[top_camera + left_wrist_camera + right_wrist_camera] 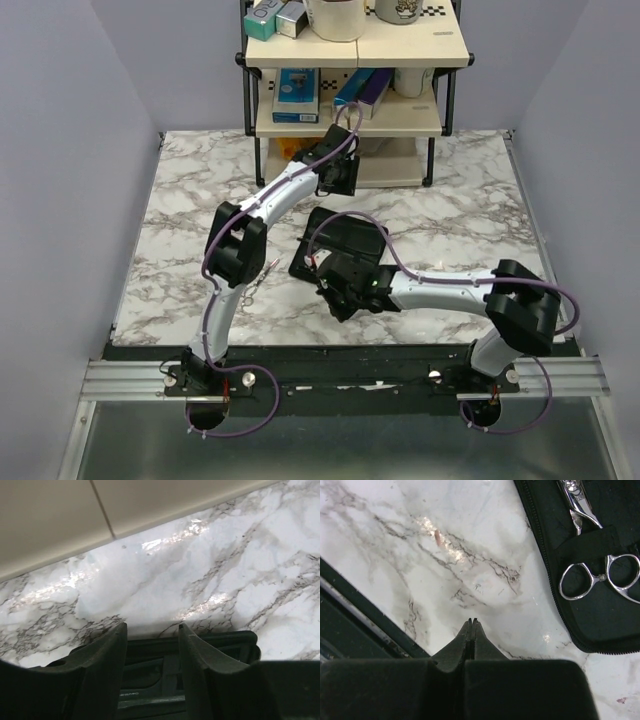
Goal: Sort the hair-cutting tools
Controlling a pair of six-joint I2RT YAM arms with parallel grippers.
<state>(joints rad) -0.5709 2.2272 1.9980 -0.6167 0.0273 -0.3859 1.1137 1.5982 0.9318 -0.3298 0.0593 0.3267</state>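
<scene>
Right gripper [471,621] clenched, empty, over marble table [420,555]. Left gripper [151,626] released, nothing between its fingers. Silver scissors [582,514] lie strapped inside black pouch [550,535], near right gripper.

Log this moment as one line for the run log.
left gripper open over table | right gripper shut, empty | scissors strapped in pouch

Two silver scissors [256,284] [598,576] (one pouched), one black pouch [545,525], two grippers [152,626] [472,621]
</scene>
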